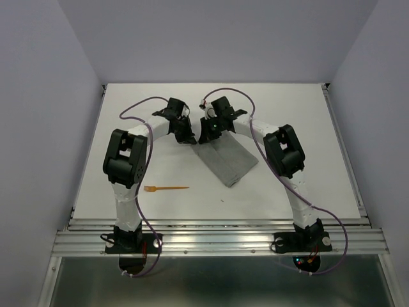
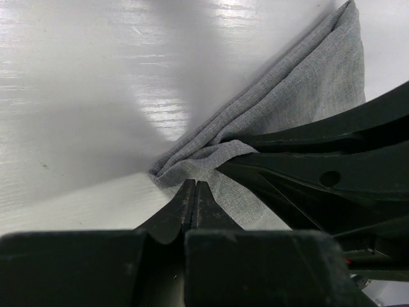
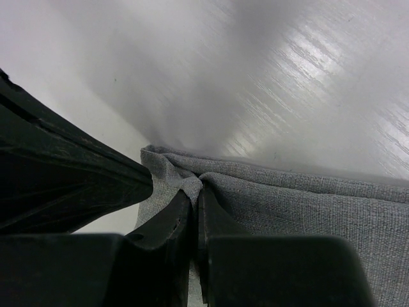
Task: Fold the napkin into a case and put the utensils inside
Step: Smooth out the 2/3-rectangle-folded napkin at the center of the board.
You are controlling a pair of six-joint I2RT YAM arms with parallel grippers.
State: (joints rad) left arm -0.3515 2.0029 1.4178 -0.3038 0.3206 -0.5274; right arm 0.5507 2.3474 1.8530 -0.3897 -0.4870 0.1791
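Right wrist: napkin (image 3: 287,211) fold inside right gripper (image 3: 197,190)

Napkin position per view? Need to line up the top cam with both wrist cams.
Top external: napkin at centre, slanting down toward the right.
Left wrist: upper right, running down to the closed tips of the left gripper.
Right wrist: lower right, bunched at the closed tips of the right gripper.
Shared landmark: the napkin end where the right gripper pinches, with the left gripper's closed tips beside it; each wrist view shows the other arm's fingers.
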